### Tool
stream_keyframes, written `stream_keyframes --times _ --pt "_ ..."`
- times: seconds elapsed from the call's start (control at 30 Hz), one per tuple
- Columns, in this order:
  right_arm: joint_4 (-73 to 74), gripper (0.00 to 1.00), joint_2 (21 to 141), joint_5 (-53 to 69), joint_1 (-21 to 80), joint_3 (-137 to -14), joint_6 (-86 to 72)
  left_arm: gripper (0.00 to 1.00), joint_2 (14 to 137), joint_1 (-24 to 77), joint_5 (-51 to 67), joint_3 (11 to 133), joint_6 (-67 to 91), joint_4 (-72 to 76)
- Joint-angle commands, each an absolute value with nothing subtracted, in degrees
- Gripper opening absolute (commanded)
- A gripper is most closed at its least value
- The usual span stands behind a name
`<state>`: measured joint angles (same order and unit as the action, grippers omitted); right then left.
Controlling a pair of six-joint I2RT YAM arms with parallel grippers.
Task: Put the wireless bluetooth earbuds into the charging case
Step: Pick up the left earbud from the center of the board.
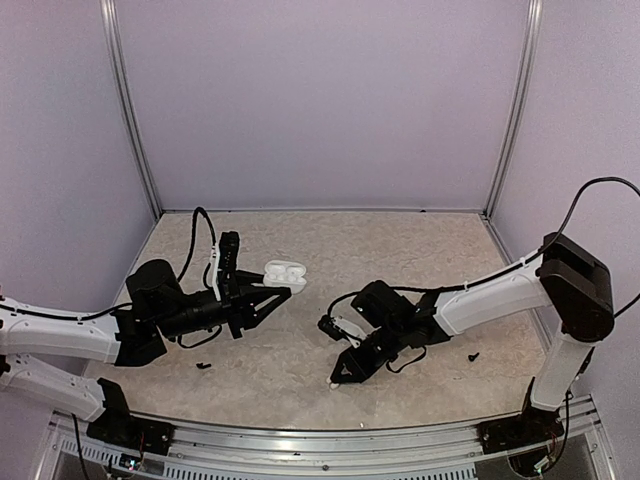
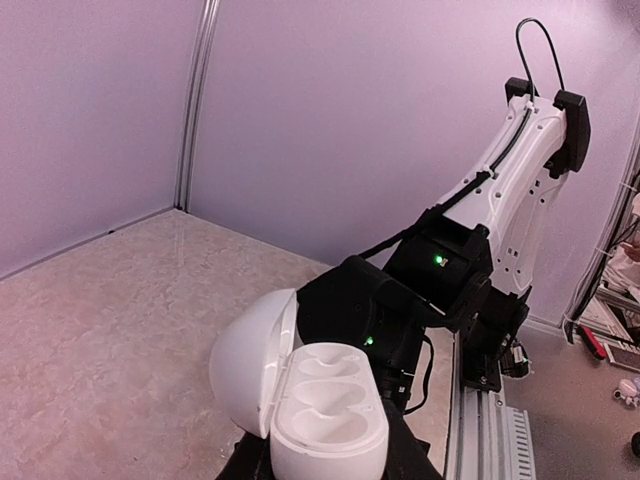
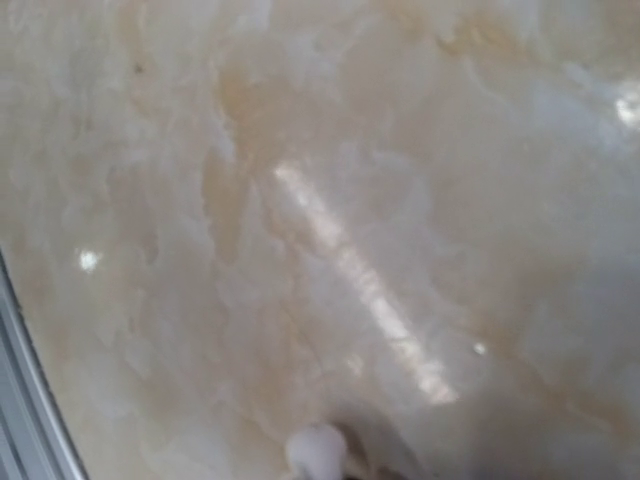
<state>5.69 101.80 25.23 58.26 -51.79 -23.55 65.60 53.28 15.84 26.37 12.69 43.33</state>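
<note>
The left arm was held well up and reached out long over the pale stone-look worktop (image 1: 400,250). The left gripper (image 1: 276,291) pinched the small white oval plastic charging case (image 1: 285,272) (image 2: 325,415). The case's lid (image 2: 248,362) stood wide open, and two little cups showed inside.

The right arm bent at its elbow and dipped down near the front of the worktop. The right gripper (image 1: 342,375) pointed down, with its tip right by a tiny white round plastic earbud (image 1: 334,384) (image 3: 315,450). That gripper was nearly shut, but I could not tell if it was still closing. The earbud was well apart from the case.
</note>
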Motion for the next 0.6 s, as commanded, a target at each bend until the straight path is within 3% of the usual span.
stream_keyframes --times 0.0,0.33,0.57 --pt "7.96 0.12 103.30 24.94 59.69 -53.71 -23.25 0.15 64.76 52.78 16.03 26.27 12.40 45.22" --pt "8.53 0.03 102.32 25.42 60.30 -54.83 -22.04 0.15 64.34 52.78 15.79 26.12 11.86 44.49" --pt "10.45 0.00 93.91 19.41 60.23 -55.59 -13.75 0.15 63.75 52.72 16.01 26.36 11.26 43.81"
